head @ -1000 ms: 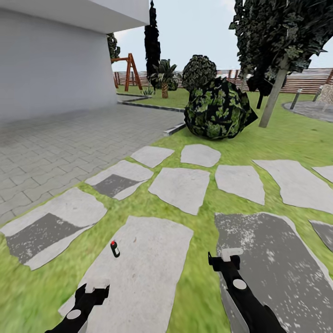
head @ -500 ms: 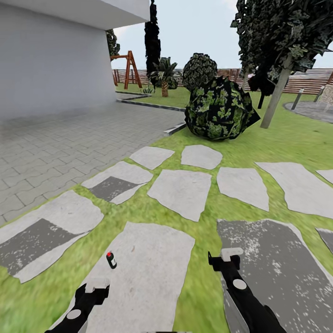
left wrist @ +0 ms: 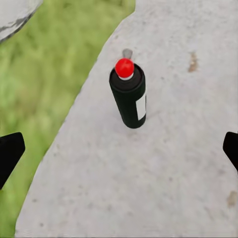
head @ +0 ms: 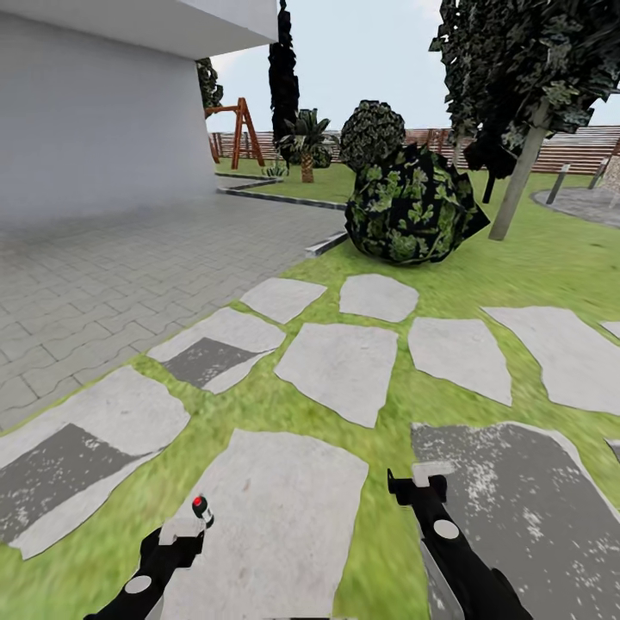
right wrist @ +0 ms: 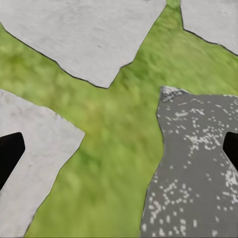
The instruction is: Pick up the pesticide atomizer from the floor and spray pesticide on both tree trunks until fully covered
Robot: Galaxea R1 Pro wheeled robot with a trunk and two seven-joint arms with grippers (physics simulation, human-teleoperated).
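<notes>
The whole head view has slid down since a second ago: the robot has rolled forward, so the pesticide atomizer [head: 202, 510] now stands upright on its stone slab [head: 284, 508] just ahead of the left claw [head: 181, 541], whose fingers [left wrist: 10, 153] are spread wide. The right claw [head: 419, 485], equally open, hangs beside the atomizer's slab over grass. Far beyond the atomizer rises a pale tree trunk [head: 520, 185]. Pickup looks imminent.

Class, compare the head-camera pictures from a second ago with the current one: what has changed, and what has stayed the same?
The whole view shifted, so the robot and its camera advanced; nothing on the ground moved by itself. The pesticide atomizer now appears lower in the head view, just ahead of the left gripper. It stands upright on its paving stone, not yet grasped. Both the left and the right gripper kept their pose, open and empty.
</notes>
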